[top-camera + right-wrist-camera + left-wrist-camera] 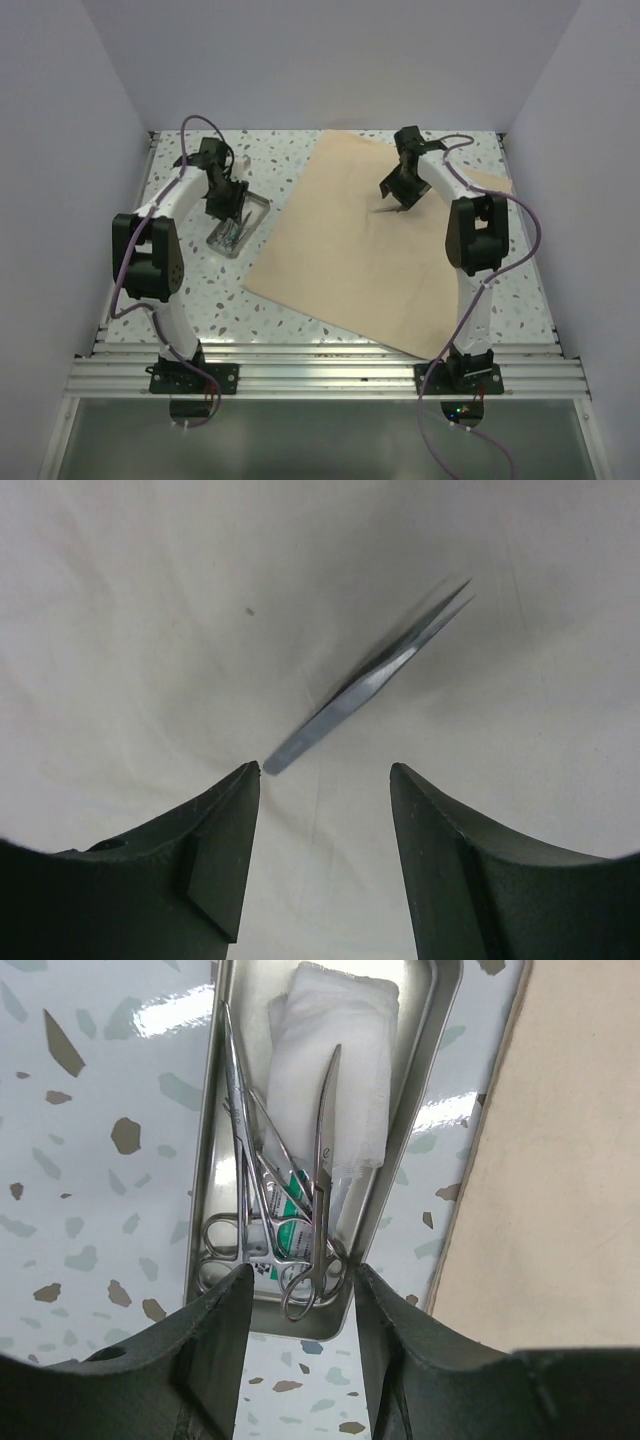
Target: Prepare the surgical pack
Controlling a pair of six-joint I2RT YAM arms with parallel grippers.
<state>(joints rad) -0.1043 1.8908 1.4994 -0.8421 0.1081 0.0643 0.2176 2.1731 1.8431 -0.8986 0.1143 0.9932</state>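
Locate the left gripper (300, 1295) at the near short end of the metal tray (203, 1160). Its fingers (215, 1345) stand spread, one at each side of that end, and pinch nothing. The tray rests on the speckled table (90, 1160), near the left edge of the wrap sheet (350, 250), with bare table between them.

Inside the tray, note the folded white gauze (345, 1070) at the far end. The scissor-handled instruments (322, 1160) lie lengthwise, with the ring handles toward the gripper and the tips over or beside the gauze. A green-printed packet (292, 1222) lies beneath the handles.

Locate the right gripper (325, 780) over the far-right part of the wrap sheet. Its jaws stand apart and grip nothing. A slim steel tool (365, 685) shows against the sheet ahead of the fingertips. It is set diagonally, its near end close to one fingertip without touching it. The tool appears blurred, so you cannot tell whether it lies flat on the sheet.

The wrap sheet lies spread over the table's centre and right, rotated so that one corner points toward the right arm's base.
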